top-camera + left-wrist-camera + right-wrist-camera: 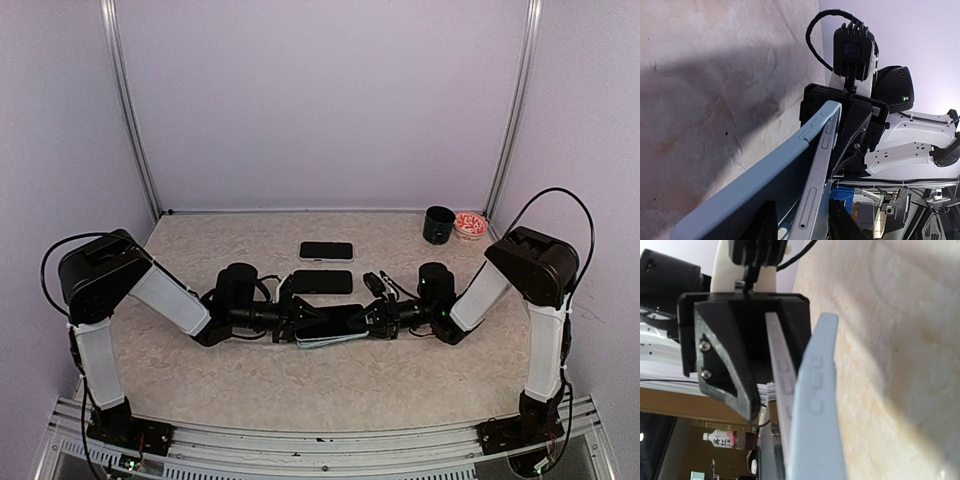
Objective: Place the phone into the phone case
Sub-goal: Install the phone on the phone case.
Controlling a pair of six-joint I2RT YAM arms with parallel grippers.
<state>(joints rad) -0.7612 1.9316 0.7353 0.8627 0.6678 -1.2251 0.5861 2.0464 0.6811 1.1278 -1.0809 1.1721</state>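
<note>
Slim black phone (pixel 338 318) with silver edge, pale-blue plastic phone case (pixel 330 341): side by side, mid-table (pixel 200 380), between both arms | left gripper (pixel 300 322): straddling one end, opening | right gripper (pixel 372 318): around opposite end, grip unclear

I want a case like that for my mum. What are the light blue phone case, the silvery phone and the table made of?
The phone case looks like soft matte rubber or silicone: dull light blue with moulded button bumps. The phone shows a smooth silvery edge, metal or plastic; I cannot tell which. The table looks like beige marbled laminate, maybe.
</note>
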